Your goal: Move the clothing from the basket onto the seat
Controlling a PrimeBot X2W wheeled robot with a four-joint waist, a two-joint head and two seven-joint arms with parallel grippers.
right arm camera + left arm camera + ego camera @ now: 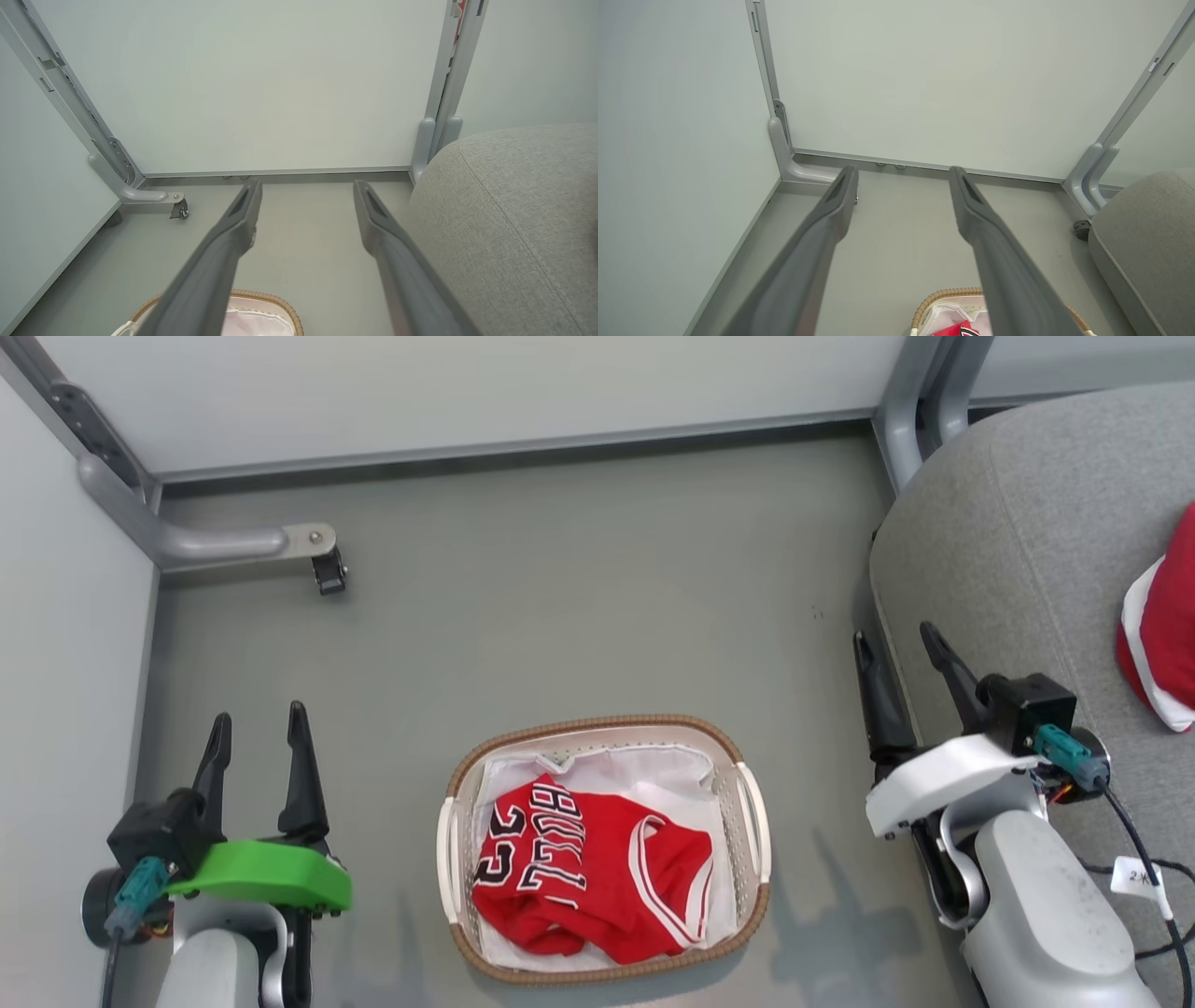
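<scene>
**A:** While both arms hang over the grey floor (560,616), where is the clothing?

**B:** The red jersey (579,868) lies crumpled in the basket (607,723) at six o'clock, on a white liner (644,770). Another red garment (1162,635), white-edged, lies on the seat (1018,523) at the far three o'clock edge.

**A:** And the tools?

**B:** The left tool (260,712), at eight o'clock, is spread wide and empty. The right tool (893,632), toward three o'clock just beside the seat's edge, is likewise released, gripping nothing.
</scene>
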